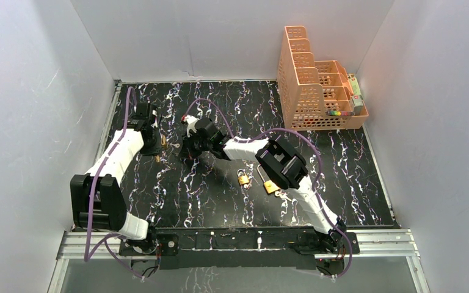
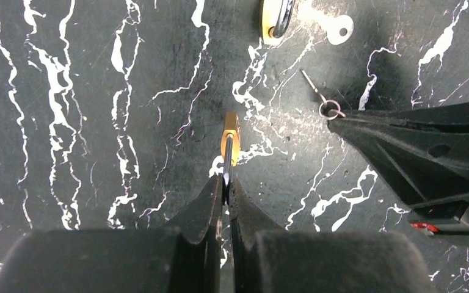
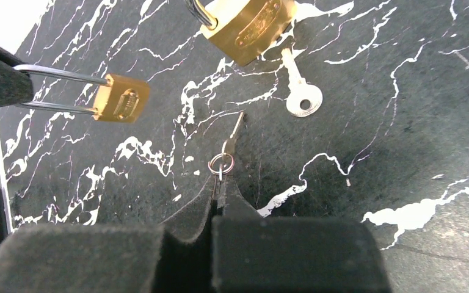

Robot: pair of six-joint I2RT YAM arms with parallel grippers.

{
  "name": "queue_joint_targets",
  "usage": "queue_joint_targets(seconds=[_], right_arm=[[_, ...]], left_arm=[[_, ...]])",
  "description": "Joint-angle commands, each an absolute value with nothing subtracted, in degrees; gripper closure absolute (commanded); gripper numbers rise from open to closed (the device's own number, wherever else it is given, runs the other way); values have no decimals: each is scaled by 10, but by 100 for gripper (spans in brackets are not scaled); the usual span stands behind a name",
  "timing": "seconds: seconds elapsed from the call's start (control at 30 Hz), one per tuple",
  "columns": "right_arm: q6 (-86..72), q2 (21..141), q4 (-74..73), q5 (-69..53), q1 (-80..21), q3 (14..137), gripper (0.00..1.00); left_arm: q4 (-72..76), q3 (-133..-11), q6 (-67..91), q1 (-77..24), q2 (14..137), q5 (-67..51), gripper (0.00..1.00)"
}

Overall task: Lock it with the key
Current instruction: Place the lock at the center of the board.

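My left gripper (image 2: 226,183) is shut on the steel shackle of a small brass padlock (image 2: 231,137), which hangs above the black marbled table. The right wrist view shows that padlock (image 3: 121,97) at the upper left, body toward the right. My right gripper (image 3: 220,177) is shut on a small key (image 3: 234,131) at its ring end, the blade sticking out ahead. The key tip is apart from the held padlock, off to its right. From above, both grippers (image 1: 157,145) (image 1: 183,149) face each other at the table's left centre.
A second brass padlock (image 3: 247,27) lies on the table with a silver key (image 3: 299,91) beside it, just beyond both grippers. Two more padlocks (image 1: 243,177) (image 1: 270,186) lie by the right arm's elbow. An orange basket (image 1: 317,91) stands at the back right.
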State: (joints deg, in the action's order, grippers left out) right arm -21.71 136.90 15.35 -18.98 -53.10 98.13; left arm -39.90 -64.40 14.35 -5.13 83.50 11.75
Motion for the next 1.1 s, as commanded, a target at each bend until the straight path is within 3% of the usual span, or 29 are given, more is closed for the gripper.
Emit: queue_joint_targets(seconds=[0.0,0.5,0.53,0.57,0.63,0.73,0.97,1.07], right_arm=[[-224,1376,184,-211,-530,996,100],[-205,1383,163,-247,-534,975,100],[-204,1384,163,-250,-534,976,97],[-203,1384,162,-253,-534,976,87],[-198,1384,159,-256,-534,977,68],[-174,1372,141,-248,-531,980,49],[-160,1234,192,-228,-476,858,38],[-125,1135,164,-148,-461,775,35]], left_arm=[[-373,-627,152,-54,847,103,100],[-362,-610,152,-54,875,94,100],[-363,-611,151,-54,877,94,100],[-364,-612,151,-54,879,95,100],[-366,-617,151,-54,881,97,89],[-371,-626,149,-54,878,100,73],[-395,-679,140,-54,861,109,48],[-400,-715,136,-54,840,112,29]])
